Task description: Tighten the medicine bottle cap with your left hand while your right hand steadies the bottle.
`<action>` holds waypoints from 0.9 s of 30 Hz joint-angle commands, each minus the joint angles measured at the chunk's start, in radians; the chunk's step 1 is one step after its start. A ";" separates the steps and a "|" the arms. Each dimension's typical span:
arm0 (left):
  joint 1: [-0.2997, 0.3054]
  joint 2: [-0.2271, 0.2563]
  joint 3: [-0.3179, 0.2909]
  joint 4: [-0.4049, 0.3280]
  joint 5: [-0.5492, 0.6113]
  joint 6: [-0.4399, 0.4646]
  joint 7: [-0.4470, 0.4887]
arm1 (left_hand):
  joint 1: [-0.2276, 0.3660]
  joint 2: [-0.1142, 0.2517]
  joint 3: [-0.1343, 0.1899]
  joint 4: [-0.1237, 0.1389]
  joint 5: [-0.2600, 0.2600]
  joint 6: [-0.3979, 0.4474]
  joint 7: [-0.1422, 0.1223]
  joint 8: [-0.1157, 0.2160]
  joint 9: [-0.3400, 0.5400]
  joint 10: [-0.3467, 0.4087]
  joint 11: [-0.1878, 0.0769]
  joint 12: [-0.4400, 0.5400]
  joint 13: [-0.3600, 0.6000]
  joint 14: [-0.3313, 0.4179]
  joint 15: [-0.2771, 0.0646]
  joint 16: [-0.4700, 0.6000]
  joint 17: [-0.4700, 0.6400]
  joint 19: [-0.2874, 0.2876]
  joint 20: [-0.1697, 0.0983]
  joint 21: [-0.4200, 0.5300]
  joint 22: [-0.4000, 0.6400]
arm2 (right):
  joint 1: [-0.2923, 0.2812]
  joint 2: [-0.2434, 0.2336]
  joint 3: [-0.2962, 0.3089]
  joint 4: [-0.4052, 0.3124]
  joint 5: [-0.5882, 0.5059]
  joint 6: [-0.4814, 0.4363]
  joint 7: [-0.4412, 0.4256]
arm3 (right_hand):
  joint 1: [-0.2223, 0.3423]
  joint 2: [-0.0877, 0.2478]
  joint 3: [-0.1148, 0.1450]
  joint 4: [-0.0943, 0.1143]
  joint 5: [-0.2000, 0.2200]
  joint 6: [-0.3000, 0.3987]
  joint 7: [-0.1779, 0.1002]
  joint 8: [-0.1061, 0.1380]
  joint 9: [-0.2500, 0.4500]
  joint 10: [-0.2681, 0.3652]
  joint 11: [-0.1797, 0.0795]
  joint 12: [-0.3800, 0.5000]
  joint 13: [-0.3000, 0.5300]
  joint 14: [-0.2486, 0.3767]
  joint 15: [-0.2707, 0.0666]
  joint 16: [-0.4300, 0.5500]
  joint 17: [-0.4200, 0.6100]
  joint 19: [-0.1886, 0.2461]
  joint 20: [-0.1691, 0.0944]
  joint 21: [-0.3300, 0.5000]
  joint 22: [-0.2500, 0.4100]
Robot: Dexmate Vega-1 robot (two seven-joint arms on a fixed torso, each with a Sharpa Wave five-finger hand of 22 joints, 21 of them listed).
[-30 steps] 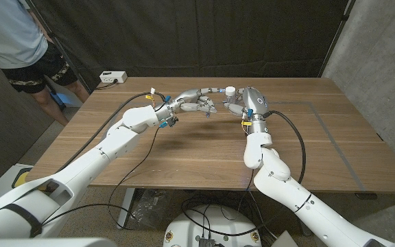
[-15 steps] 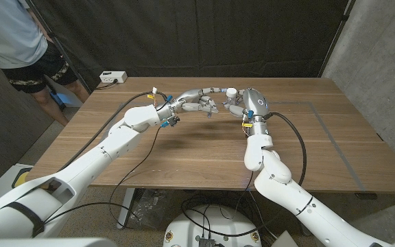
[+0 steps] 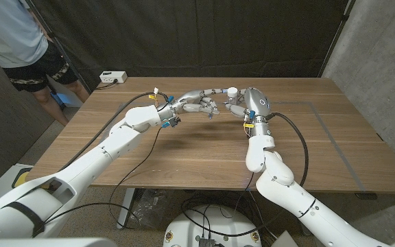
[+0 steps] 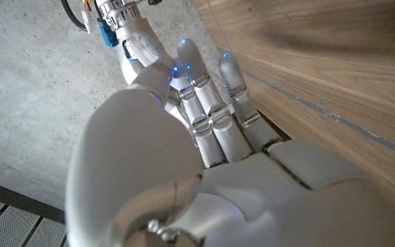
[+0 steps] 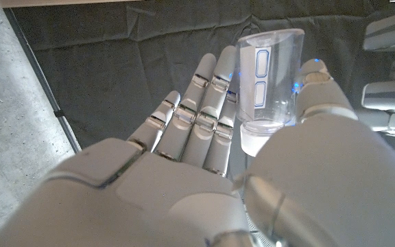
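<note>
Two hands: both meet over the far middle of the wooden table (image 3: 184, 147), arms reaching in from the near corners.
Bottle: the medicine bottle (image 5: 271, 86) is a small clear one with a label on its side, held above the table at the far middle between the hands; its white cap (image 3: 232, 90) faces up.
Right hand: the right hand (image 3: 250, 104) cups the bottle, thumb on one side and the long fingers (image 5: 204, 116) spread behind it. Likely reason: a loose wrap braces the body so it will not spin when the cap is turned.
Grip on the right: the thumb touches the bottle wall; whether the other fingers press it, I cannot tell.
Left hand: the left hand (image 3: 201, 101) reaches from the left with fingers extended toward the cap, partly apart. From the head view its fingertips sit just beside or on the cap; contact is too small to confirm.
Left wrist view: it looks along the palm side of the left hand (image 4: 204, 171) with the fingers (image 4: 214, 116) partly bent and apart; the cap is hidden behind them.
Judgement: the pose suits the start of a twist, with the cap approached from the side opposite the bracing hand.
Background: a white power strip (image 3: 113, 77) lies at the far left edge, and a person (image 3: 19, 41) stands beyond the far left corner.
</note>
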 commanded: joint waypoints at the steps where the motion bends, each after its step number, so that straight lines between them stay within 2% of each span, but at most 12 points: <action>1: -0.023 -0.022 0.011 0.021 0.001 -0.014 -0.025 | 0.001 -0.001 0.010 0.001 0.007 0.003 0.006 -0.001 0.002 0.013 -0.013 0.055 0.220 0.008 -0.001 -0.002 0.004 -0.006 -0.068 0.009 -0.003 | -0.011 -0.009 -0.002 -0.021 -0.018 -0.002 0.008 | 0.188 0.184 0.046 0.036 -0.003 0.172 -0.166 -0.003 0.004 0.084 -0.084 0.008 0.005 0.007 -0.074 0.005 0.004 0.013 -0.077 0.008 0.001; 27: -0.060 -0.054 0.028 0.067 0.006 -0.028 -0.057 | -0.009 -0.008 0.033 0.001 0.008 0.002 0.017 -0.001 0.002 0.013 -0.012 0.057 0.221 0.010 -0.005 -0.010 0.022 -0.014 -0.071 0.037 -0.033 | -0.025 -0.007 -0.031 -0.039 -0.063 -0.005 0.028 | 0.189 0.186 0.045 0.037 -0.006 0.173 -0.166 -0.007 0.004 0.081 -0.085 0.011 0.011 0.014 -0.074 0.008 0.006 0.014 -0.077 0.008 0.001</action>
